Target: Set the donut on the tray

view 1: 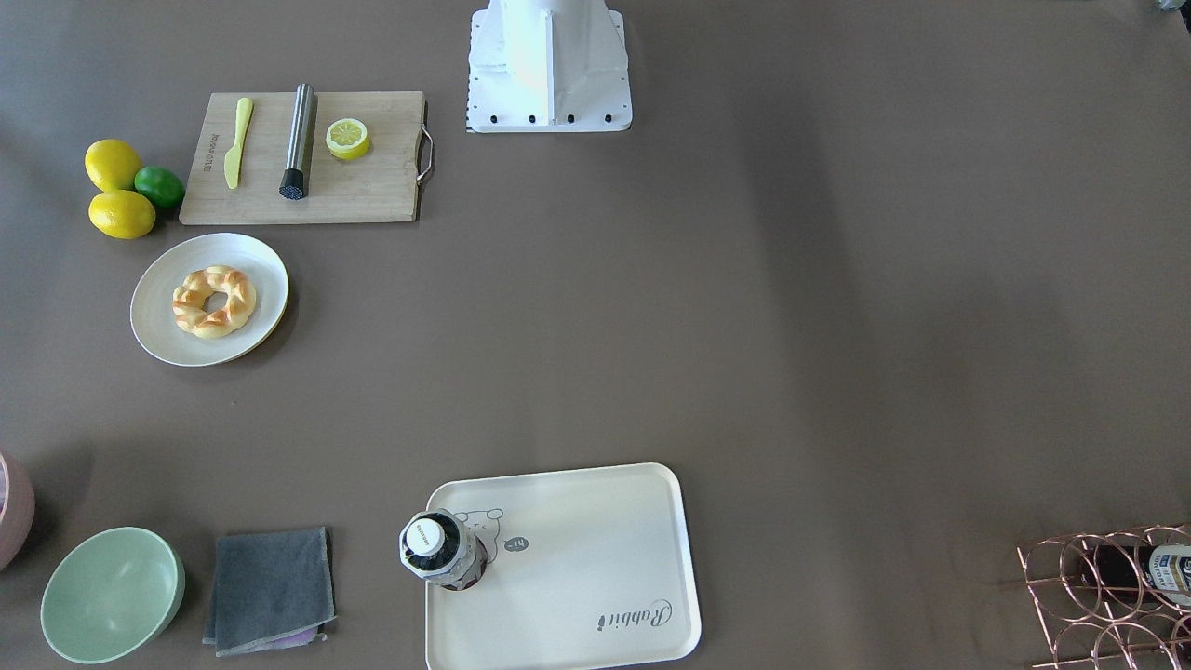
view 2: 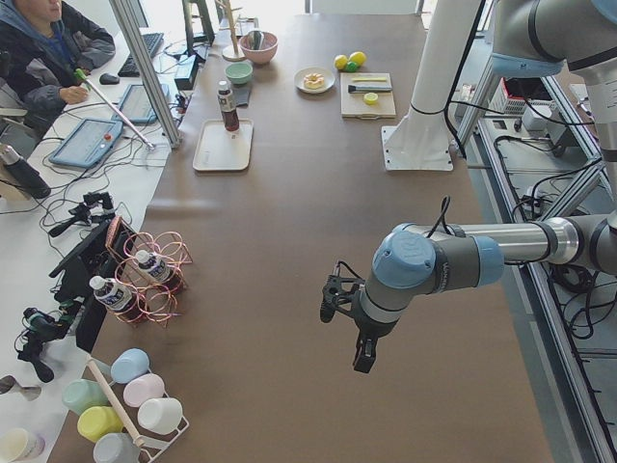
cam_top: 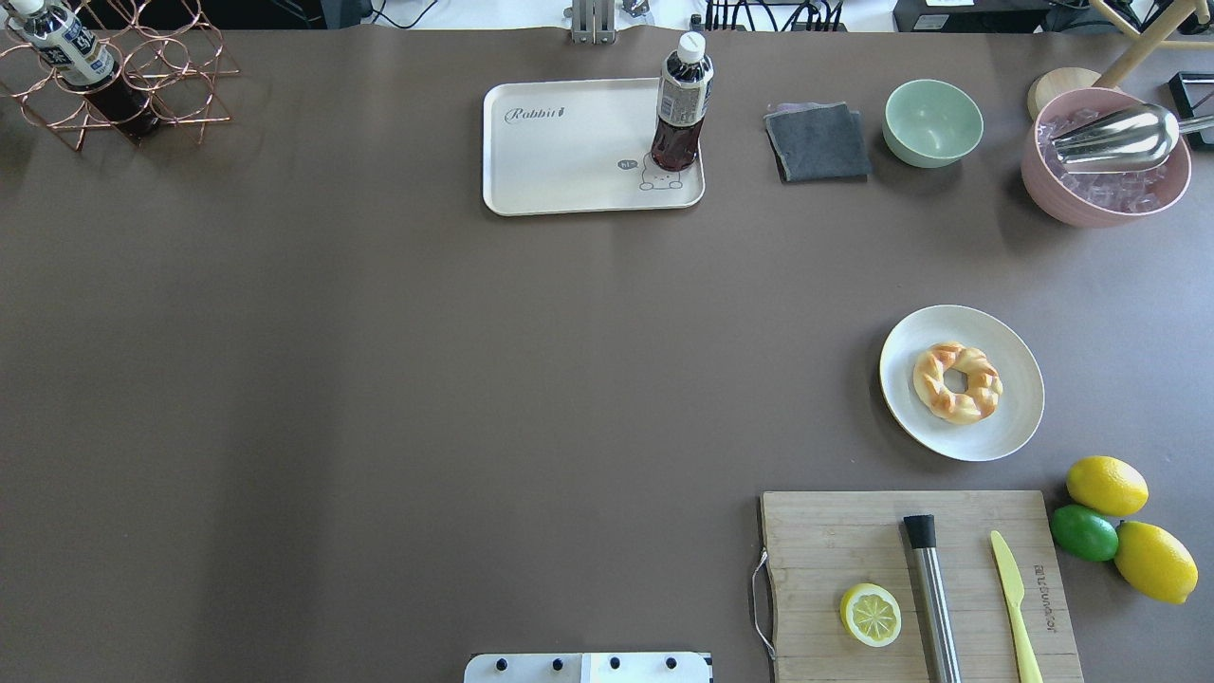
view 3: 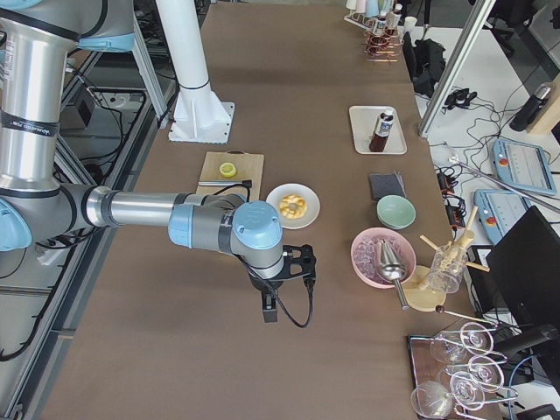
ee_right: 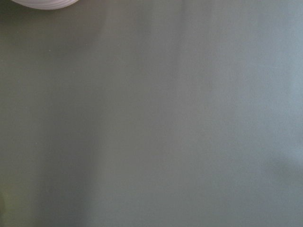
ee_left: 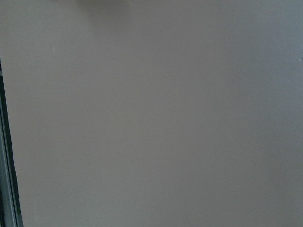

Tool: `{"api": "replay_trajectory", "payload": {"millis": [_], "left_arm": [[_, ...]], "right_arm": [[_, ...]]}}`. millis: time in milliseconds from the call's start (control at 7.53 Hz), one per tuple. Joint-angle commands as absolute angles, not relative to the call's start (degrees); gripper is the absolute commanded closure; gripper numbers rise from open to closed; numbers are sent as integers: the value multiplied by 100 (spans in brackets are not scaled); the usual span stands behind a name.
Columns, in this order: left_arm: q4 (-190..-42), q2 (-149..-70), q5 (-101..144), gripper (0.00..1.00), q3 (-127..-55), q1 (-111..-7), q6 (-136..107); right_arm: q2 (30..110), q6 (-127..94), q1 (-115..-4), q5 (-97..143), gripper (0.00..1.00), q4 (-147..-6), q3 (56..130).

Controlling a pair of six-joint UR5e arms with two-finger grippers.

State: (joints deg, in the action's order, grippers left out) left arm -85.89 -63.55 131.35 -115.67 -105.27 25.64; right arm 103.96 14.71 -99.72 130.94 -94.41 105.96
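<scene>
The donut (view 1: 214,301) is a golden twisted ring lying on a round white plate (view 1: 256,270); both also show in the overhead view, the donut (cam_top: 957,382) on the plate (cam_top: 1005,417). The cream tray (view 1: 595,558) with "Rabbit" script lies at the table's far edge (cam_top: 560,161) with a dark drink bottle (cam_top: 681,104) standing on one corner. My left gripper (view 2: 333,299) and right gripper (view 3: 271,293) show only in the side views, hovering high over the table; I cannot tell whether they are open or shut. Both wrist views show bare brown table.
A wooden cutting board (cam_top: 854,541) holds a halved lemon (cam_top: 871,615), a metal muddler and a yellow knife. Two lemons and a lime (cam_top: 1084,532) lie beside it. A green bowl (cam_top: 933,121), grey cloth (cam_top: 818,142), pink ice bowl (cam_top: 1105,156) and wire bottle rack (cam_top: 114,85) line the far edge.
</scene>
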Motion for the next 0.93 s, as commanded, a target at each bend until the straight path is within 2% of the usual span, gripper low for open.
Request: {"api": "replay_trajectory", "payload": {"millis": [0,796], "left_arm": [[-8587,-6363,13113,2,-11541,-10477,2366],[-8604,-6706,13122,2,-11540,-9309,1670]], "right_arm": [[10406,1459,-9976,13087,0,-9439,10626],[10406,1468,-9976,13122,0,-9439,10626]]}}
